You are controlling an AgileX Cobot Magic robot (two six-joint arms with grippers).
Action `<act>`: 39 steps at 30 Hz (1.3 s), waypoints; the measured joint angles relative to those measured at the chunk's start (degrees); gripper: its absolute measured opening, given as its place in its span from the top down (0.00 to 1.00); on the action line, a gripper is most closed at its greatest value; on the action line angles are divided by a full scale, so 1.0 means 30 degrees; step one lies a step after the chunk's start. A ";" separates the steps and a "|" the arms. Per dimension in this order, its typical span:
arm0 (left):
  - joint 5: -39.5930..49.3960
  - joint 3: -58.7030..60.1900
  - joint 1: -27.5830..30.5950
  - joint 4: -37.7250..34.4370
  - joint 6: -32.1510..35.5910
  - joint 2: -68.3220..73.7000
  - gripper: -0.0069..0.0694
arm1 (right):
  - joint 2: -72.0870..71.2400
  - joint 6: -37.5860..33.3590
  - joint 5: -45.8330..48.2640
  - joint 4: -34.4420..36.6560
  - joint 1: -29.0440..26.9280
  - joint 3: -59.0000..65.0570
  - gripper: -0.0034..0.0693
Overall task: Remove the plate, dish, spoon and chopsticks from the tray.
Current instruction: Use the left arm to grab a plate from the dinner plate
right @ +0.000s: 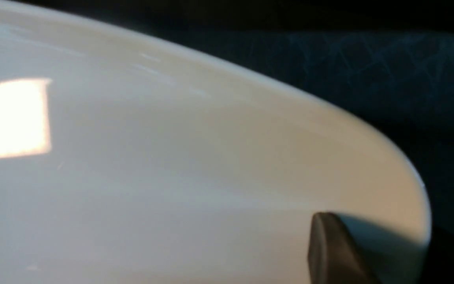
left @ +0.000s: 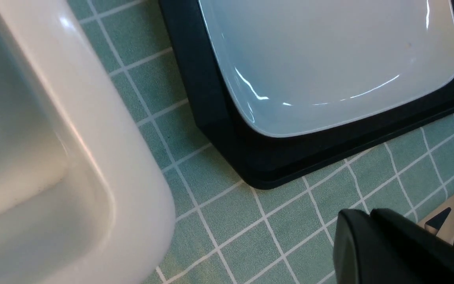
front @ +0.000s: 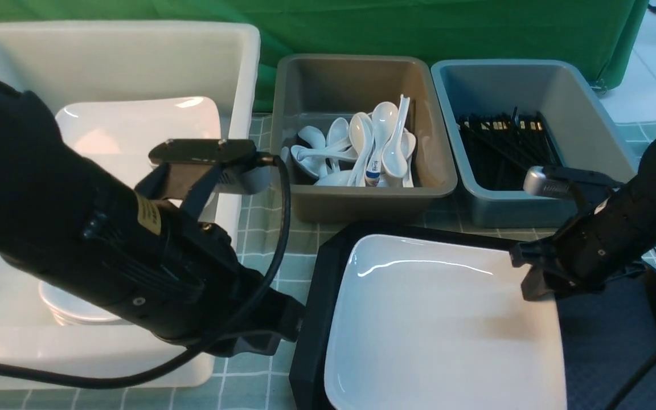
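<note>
The plate (front: 442, 319) (left: 321, 59) (right: 172, 157) is large, white and glossy, and it lies on the black tray (front: 316, 296) (left: 219, 130) (right: 369, 71). My right gripper (front: 533, 279) sits at the plate's far right corner. One finger (right: 325, 244) presses on the plate's upper face just inside the rim; the other is hidden under the rim. My left gripper (front: 265, 339) (left: 363, 215) is shut and empty, well above the checked cloth just left of the tray. No dish, spoon or chopsticks show on the visible part of the tray.
A big white bin (front: 248, 57) (left: 93, 165) on the left holds a white square plate (front: 134, 131) and stacked round dishes (front: 72, 310). Behind the tray, a grey bin (front: 362, 199) holds several soup spoons and a blue bin (front: 487, 210) holds black sticks.
</note>
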 joint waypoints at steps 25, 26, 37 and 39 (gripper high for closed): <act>-0.4533 -0.3039 -0.1954 -0.0904 0.0264 0.9241 0.40 | -0.5483 0.1245 0.5552 -0.3823 -0.3733 0.0000 0.21; -0.4583 -0.3075 -0.1974 -0.0907 0.0314 0.9451 0.39 | -0.5628 0.1241 0.5552 -0.3823 -0.3733 0.0000 0.23; -0.6392 -0.4651 -0.2818 -0.2517 0.1044 1.3792 0.15 | -1.0763 0.1222 0.5075 -0.3842 -0.3733 0.0000 0.31; -0.6719 -0.4791 -0.2818 -0.2869 0.1044 1.3975 0.17 | -1.0923 0.1222 0.5061 -0.3842 -0.3733 0.0000 0.31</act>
